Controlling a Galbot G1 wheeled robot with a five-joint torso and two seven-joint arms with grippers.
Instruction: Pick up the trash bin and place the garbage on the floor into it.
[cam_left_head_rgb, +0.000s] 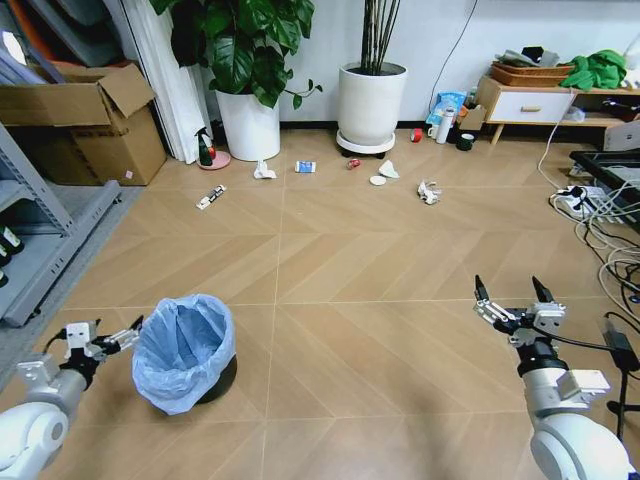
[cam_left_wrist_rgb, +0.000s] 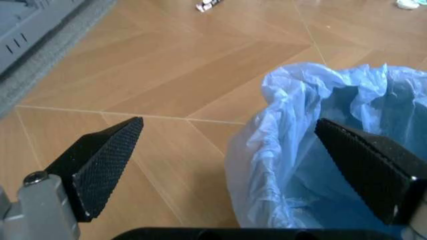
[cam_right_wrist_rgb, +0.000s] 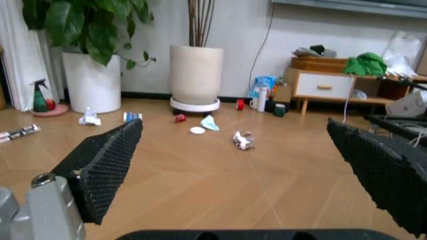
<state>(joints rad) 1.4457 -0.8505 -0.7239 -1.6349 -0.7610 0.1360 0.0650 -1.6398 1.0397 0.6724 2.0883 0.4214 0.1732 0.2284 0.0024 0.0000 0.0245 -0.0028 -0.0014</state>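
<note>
Standing at the lower left of the head view, the trash bin (cam_left_head_rgb: 186, 352) is seen upright on the floor (cam_left_head_rgb: 340, 260), its blue liner bunched over the rim so the mouth is left open for filling. Just beside its left rim the left tool (cam_left_head_rgb: 128, 334) is held with fingers spread; in the left wrist view one finger (cam_left_wrist_rgb: 370, 167) appears over the liner, the other outside, apparently lined up for a rim grasp. At the lower right, the right tool (cam_left_head_rgb: 509, 291) is moving, released and empty. The garbage (cam_left_head_rgb: 428, 191) is scattered across the upper middle, well apart from the bin, near the white plant pots (cam_left_head_rgb: 371, 103).
</note>
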